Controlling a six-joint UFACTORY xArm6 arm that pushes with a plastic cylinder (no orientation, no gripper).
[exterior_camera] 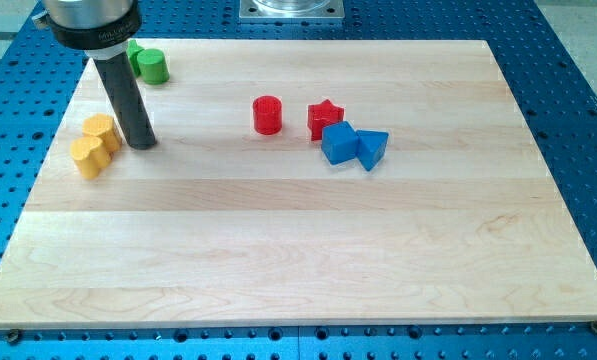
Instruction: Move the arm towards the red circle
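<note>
Red circle (267, 114) is my landmark on the wooden worktop (298, 250): far to its left sit the two yellow blocks (95, 145), my tip (143, 143) resting on the board just right of them, and the green blocks (150, 64) up toward the view's top, while just to its right lie the red star (324, 118), then the blue cube (339, 142) and blue wedge (372, 149). As for the end effector, it is a plain rod with nothing to open and nothing held, so I judge the risk to be overshooting across the bare stretch and knocking the red circle into the red star
</note>
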